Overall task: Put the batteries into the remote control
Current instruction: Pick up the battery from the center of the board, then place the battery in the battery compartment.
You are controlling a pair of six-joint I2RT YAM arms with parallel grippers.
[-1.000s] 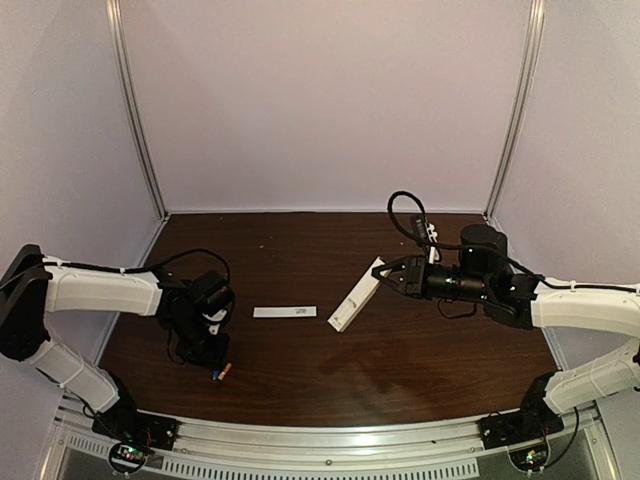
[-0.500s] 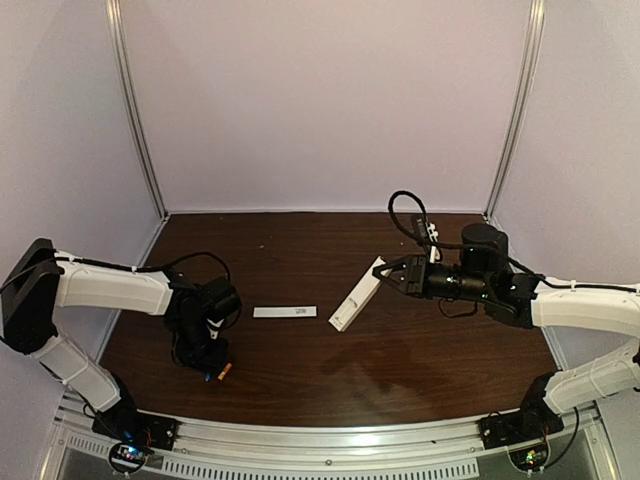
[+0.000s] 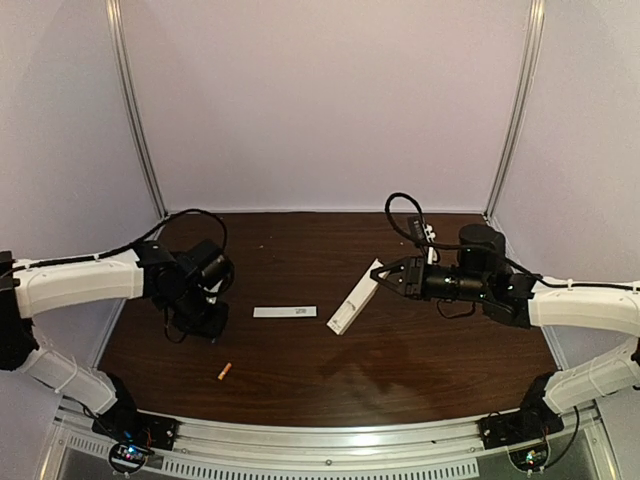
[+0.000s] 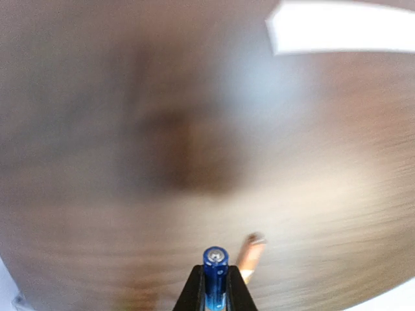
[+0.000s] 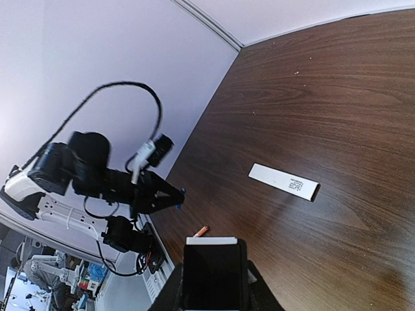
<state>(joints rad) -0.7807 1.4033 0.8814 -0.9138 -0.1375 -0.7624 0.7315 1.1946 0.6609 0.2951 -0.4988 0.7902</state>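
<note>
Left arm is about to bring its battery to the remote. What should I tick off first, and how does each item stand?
1. Blue battery clamped in the left gripper: ok.
2. Remote control held by the right gripper: ok.
3. Cover strip off the remote, lying apart on the table: ok.
4. Orange battery in sight, loose near the front edge: ok.
5. Remote's open side turned toward the left arm: cannot tell.
6. Battery polarity matched to the remote: cannot tell.

Even soft light, blurred left-wrist view
</note>
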